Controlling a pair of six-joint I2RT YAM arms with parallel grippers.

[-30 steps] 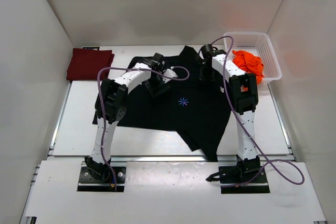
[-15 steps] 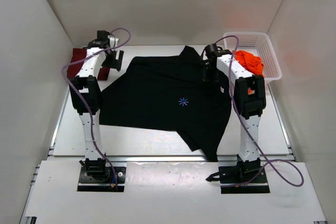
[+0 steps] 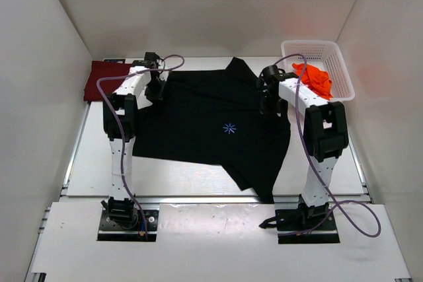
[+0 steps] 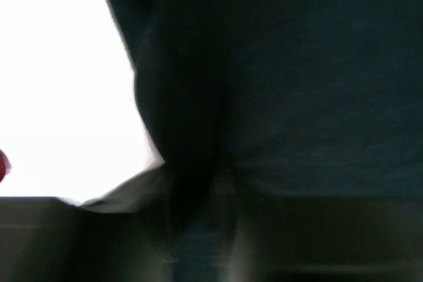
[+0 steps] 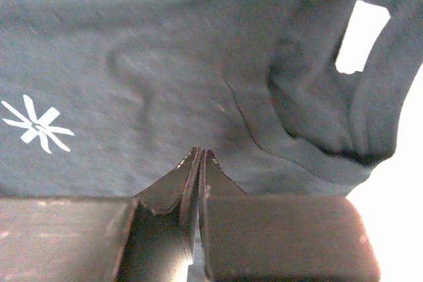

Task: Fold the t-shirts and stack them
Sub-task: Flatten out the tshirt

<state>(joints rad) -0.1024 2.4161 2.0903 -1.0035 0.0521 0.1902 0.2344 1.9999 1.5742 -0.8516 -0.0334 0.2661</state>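
White table (image 3: 86,163) carries everything. Black t-shirt (image 3: 198,133) is the biggest item. It's spread open and mostly flat across table centre, w/ one corner reaching the near edge close to the R arm base.

White mesh basket (image 3: 344,76) sits at far-right corner, just beside the black cloth. Maroon t-shirt (image 3: 106,80) is folded flat at far-left corner, near the black one's left edge; can't tell if they touch. Orange t-shirt (image 3: 314,78) is bunched up inside the basket, partly over its near-left rim.

L gripper (image 3: 157,90) is down at the black t-shirt's far-left edge. Wrist cam is dark and blurred, just black fabric against bright table, so can't tell jaw width or whether it has any cloth.

R gripper (image 5: 199,153) is a little above the far-right part of the same shirt. Fingers are fully together, tips meeting just above the fabric. Can't tell if a fold is pinched between them. Cloth ahead of the tips is wrinkled.

Small white-blue star logo (image 3: 229,127) is mid-shirt, between the two grippers and nearer the bases.
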